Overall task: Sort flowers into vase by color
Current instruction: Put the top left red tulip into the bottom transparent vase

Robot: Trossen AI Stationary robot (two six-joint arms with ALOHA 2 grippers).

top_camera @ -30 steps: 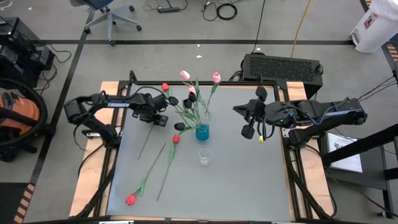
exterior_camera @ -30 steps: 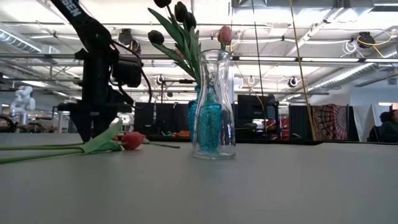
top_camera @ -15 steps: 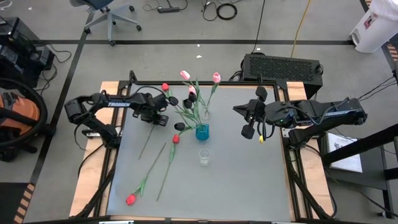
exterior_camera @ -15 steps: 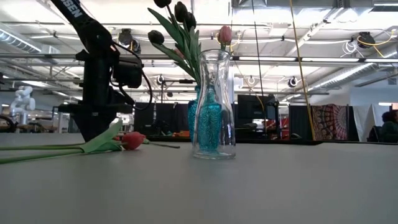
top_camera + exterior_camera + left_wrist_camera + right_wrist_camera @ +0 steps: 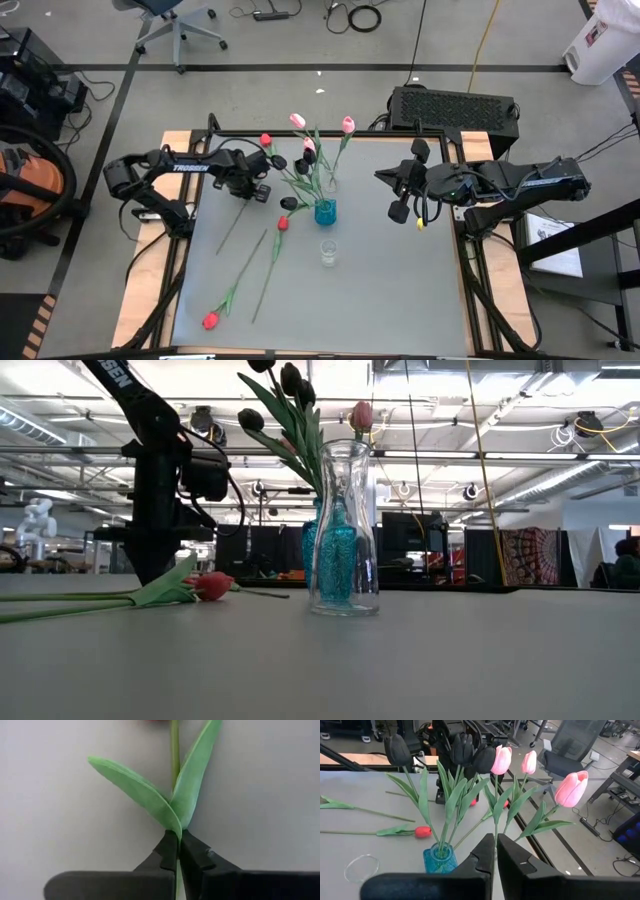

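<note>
Left jaws clamped on tulip stem [image 5: 174, 750], flat on table [image 5: 60, 820]

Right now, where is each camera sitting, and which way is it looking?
High view: above the table, looking straight down; both dark arms, left hand shut on a thin green tulip stem.
Low view: at tabletop height, looking level at the clear glass vase; the left arm stands behind.
Left wrist view: on the left arm, looking down at the stem's leaves; its own fingers pinch it.
Right wrist view: on the right arm, facing the blue glass vase; right hand shut, empty.
Shared: both wide views show both vases.
</note>
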